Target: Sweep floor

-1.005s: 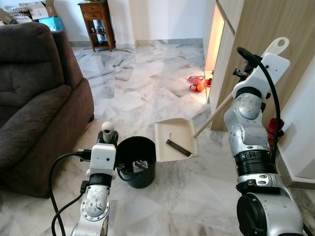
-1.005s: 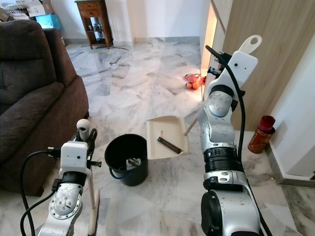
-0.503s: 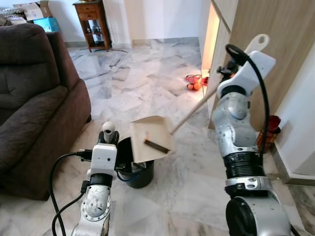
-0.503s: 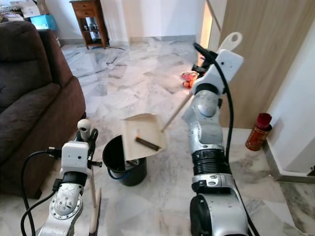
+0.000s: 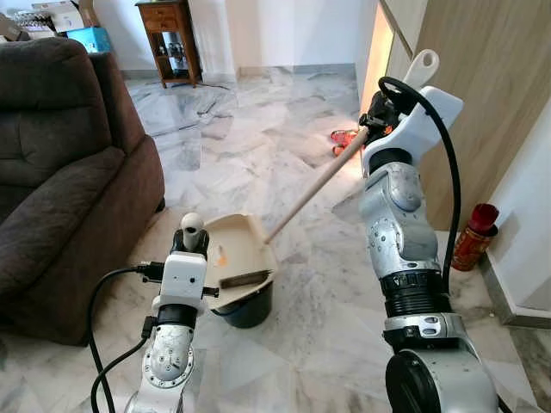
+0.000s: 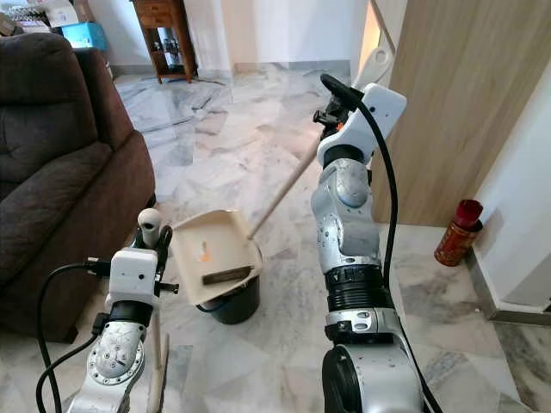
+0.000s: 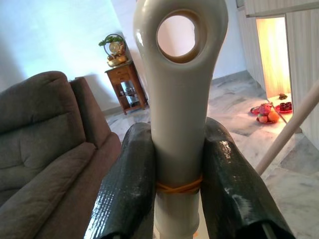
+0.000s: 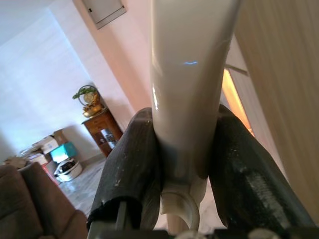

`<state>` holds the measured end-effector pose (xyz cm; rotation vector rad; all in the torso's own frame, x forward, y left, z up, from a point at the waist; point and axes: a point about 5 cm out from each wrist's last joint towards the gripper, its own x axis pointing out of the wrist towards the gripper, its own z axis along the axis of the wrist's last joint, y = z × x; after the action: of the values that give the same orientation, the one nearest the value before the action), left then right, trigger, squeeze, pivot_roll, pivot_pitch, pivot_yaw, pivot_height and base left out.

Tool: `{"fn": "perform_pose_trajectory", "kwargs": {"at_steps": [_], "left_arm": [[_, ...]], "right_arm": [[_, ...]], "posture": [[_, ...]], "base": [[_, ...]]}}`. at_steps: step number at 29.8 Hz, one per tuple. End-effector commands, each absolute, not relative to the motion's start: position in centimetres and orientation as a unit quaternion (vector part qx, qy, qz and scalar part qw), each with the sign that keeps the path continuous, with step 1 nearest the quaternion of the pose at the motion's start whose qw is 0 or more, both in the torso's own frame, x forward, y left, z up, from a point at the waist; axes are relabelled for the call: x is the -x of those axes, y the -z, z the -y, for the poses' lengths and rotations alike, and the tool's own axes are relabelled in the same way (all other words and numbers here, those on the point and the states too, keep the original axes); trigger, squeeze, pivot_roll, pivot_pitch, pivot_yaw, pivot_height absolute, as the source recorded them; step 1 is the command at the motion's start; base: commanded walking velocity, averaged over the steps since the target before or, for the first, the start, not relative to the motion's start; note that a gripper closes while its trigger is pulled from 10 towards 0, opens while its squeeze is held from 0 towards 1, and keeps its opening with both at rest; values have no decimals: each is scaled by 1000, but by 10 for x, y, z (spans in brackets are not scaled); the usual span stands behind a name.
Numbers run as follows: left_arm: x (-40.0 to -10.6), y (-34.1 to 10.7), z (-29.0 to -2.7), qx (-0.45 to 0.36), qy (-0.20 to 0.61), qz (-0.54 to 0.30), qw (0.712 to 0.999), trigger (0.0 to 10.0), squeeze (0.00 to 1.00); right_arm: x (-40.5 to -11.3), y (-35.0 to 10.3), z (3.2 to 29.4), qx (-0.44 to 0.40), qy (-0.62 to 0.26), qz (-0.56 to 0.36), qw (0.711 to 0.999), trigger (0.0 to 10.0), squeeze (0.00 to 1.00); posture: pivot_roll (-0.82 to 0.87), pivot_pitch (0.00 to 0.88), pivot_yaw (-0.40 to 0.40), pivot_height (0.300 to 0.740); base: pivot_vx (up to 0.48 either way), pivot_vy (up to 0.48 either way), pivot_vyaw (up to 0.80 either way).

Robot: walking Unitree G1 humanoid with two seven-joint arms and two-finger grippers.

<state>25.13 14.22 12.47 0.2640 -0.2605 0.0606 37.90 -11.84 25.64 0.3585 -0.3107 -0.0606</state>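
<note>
Grey-veined white marble floor (image 5: pixel 258 138) stretched from the robot's feet to a small dark wooden side table (image 5: pixel 169 34) at the far wall, with a brown fabric sofa (image 5: pixel 60 172) on the left and a wood-panelled wall (image 5: pixel 482 103) on the right. Near the robot, a black round plastic bucket (image 5: pixel 248 308) stood on the floor. Tilted over its mouth was a cream plastic dustpan (image 5: pixel 237 251) on a long pale handle (image 5: pixel 314 186), which ran up and to the right to the right end effector (image 8: pixel 182 164); its fingers were pressed against the handle's upper end. Lying in the pan were a dark flat strip (image 5: pixel 245 277) against the lower lip and a small orange scrap (image 5: pixel 221 255). The left end effector (image 7: pixel 177 174) pinched the cream broom handle (image 7: pixel 179 89), with its hanging hole, near the top, the broom held upright beside the bucket.

Judging by this, a load had been gathered and the emptying step was under way but unfinished, since the debris sat in the pan. Colourful items (image 5: pixel 343 140) lay on the far floor by the lit doorway, and a red canister (image 5: pixel 469 237) stood to the right.
</note>
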Motion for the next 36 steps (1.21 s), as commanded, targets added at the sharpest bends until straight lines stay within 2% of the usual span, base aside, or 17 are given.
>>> {"fn": "perform_pose_trajectory", "kwargs": {"at_steps": [1,19,26,31,36], "left_arm": [[-250,-133,-143,-146,-27,151,977,10000,0],[-249,-133,-142,-146,-29,150,978,10000,0],[-249,-133,-142,-145,-29,150,978,10000,0],[-249,-132,-141,-145,-28,150,978,10000,0],[-250,-132,-141,-145,-27,150,978,10000,0]], "right_arm": [[-373,-275,115,-190,14,199,961,10000,0],[-371,-272,106,-188,-13,192,963,10000,0],[-371,-273,102,-173,-27,196,965,10000,0],[-370,-273,100,-173,-34,196,965,10000,0],[-370,-271,99,-179,-36,192,964,10000,0]], "posture": [[-149,0,96,740],[-146,0,91,740],[-147,0,89,740],[-148,0,90,740],[-147,0,91,740]], "base": [[0,0,0],[0,0,0],[249,0,0],[252,0,734],[253,0,0]]}}
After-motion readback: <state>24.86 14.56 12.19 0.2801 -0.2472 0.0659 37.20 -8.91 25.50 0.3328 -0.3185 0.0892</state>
